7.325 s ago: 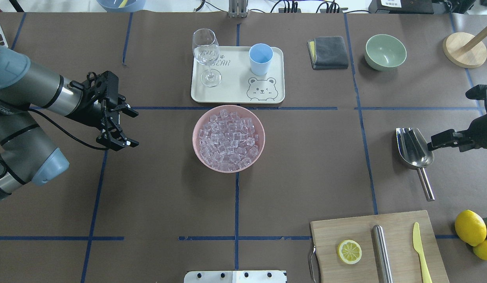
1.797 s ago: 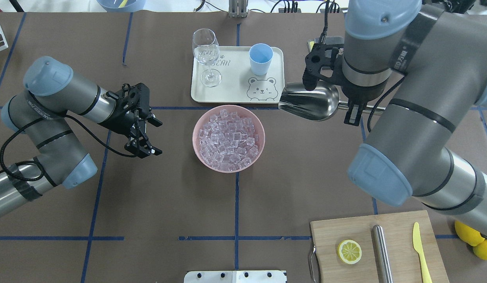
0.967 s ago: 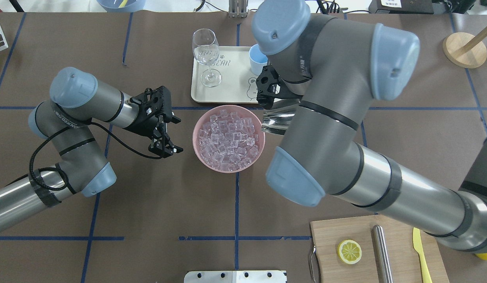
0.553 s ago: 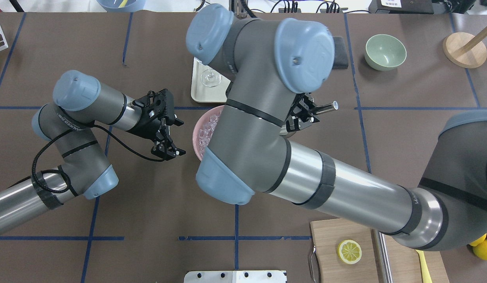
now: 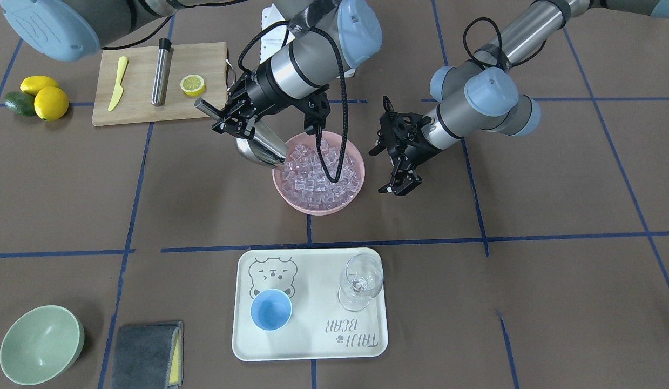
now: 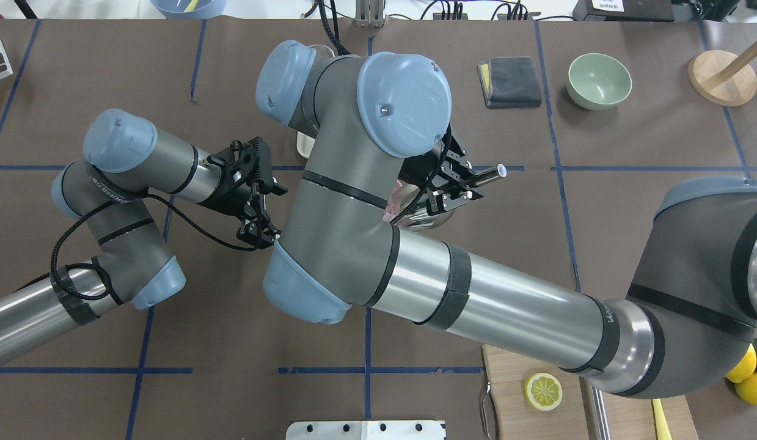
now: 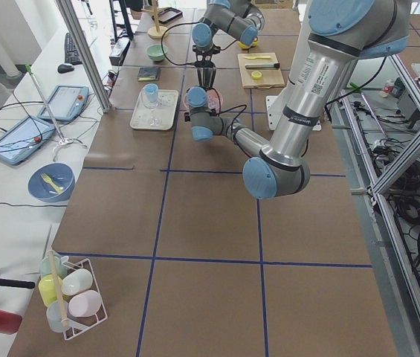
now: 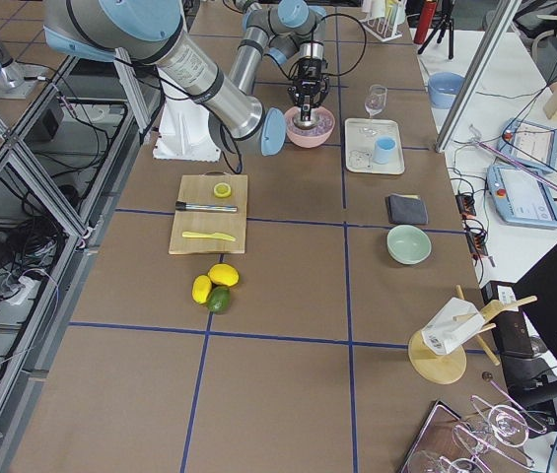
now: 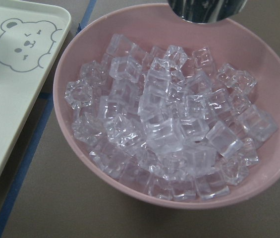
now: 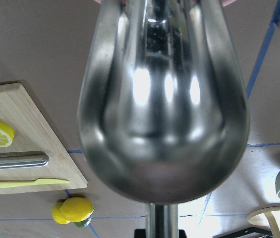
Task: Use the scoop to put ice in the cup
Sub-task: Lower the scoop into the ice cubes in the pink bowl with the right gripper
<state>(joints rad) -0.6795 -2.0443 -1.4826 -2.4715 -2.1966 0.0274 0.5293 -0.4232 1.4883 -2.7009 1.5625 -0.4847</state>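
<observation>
The ice is a heap of clear cubes in a pink bowl. My right gripper is shut on the rod handle of the steel scoop. The scoop tilts mouth-down, its lip at the bowl's rim, not yet touching the ice. The scoop fills the right wrist view. My left gripper is open and empty beside the bowl's other side. The left wrist view shows the ice and the scoop's lip. The light-blue cup stands empty on a cream tray. In the overhead view my right arm hides the cup.
A wine glass stands on the tray beside the cup. A green bowl and a grey cloth lie far off. A cutting board holds a lemon slice, a steel cylinder and a yellow knife. Lemons lie beside it.
My right arm took the scoop from the table's right side and swung it over to the pink bowl, tipping its mouth down. My left gripper moved close to the bowl and stayed open.
</observation>
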